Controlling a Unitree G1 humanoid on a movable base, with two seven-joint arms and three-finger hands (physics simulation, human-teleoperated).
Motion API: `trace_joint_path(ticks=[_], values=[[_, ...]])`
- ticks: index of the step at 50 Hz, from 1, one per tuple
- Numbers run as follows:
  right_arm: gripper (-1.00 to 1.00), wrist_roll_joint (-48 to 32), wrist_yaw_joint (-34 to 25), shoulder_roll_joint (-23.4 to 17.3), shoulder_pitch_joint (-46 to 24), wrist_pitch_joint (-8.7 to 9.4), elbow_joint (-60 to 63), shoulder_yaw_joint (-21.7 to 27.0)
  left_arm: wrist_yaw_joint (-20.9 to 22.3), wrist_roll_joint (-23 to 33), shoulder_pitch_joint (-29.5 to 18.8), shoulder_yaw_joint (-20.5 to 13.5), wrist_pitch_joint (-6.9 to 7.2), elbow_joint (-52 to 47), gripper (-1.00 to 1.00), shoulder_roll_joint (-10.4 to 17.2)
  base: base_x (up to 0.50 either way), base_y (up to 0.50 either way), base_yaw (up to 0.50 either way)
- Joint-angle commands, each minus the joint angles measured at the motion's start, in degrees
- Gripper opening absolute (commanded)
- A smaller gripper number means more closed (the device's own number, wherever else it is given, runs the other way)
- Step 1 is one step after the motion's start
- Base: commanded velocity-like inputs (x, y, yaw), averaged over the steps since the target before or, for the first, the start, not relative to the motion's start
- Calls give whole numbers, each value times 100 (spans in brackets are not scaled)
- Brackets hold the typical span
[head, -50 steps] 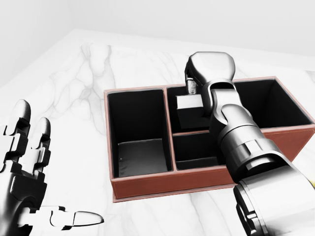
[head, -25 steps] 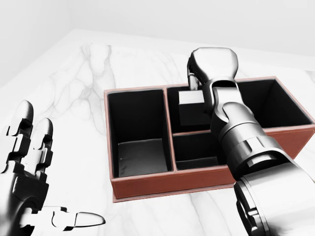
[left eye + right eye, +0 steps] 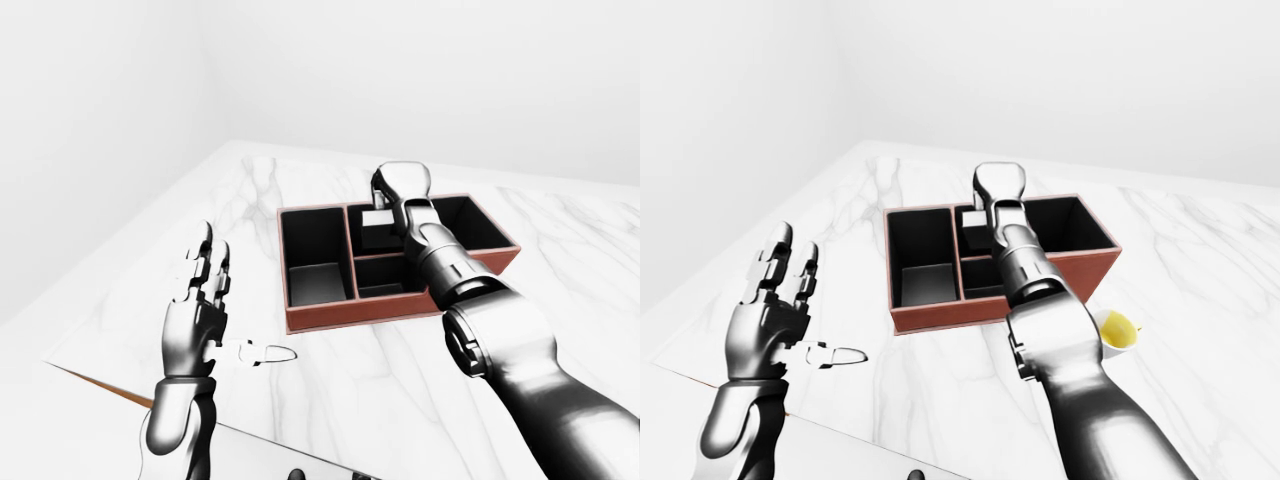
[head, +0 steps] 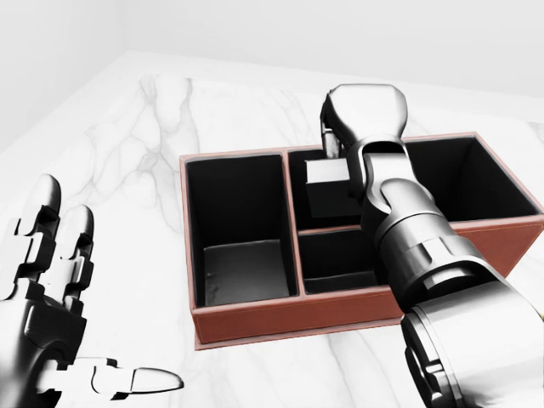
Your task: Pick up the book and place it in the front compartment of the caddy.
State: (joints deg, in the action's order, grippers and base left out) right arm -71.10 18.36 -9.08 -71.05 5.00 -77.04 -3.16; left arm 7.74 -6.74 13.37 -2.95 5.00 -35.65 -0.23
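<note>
- Placement step, judged: small dark block-shaped book with pale top face [image 4: 327,189] held low inside upper middle compartment of red-brown leather-look caddy with matte black lining [image 4: 255,325], centre of head view.
- Glossy metallic right hand [image 4: 333,146] directly over book; fingers hidden beneath the wrist housing, so whether pinching or parted cannot be told.
- Glossy segmented left hand [image 3: 205,300], lower left of left-eye view, empty, fingers spread, thumb out.
- Next, judged: release, then straight lift clear of divider walls.
- Polished white veined marble tabletop [image 4: 144,127]; yellow-filled white cup [image 3: 1116,330] lower right of caddy.
</note>
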Motion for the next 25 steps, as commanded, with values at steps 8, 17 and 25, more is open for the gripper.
trace_joint_path(ticks=[8,17,25], values=[[-100,-2,117,-37,0,0,-40,-27,1,8,-8,24,0,57,100,6,0,0,0],[-100,78,103,-43,27,0,-64,16,-1,14,9,36,0,37,100,4,0,0,0],[-100,147,25,-50,36,0,-61,25,-2,10,5,34,0,44,100,6,0,0,0]])
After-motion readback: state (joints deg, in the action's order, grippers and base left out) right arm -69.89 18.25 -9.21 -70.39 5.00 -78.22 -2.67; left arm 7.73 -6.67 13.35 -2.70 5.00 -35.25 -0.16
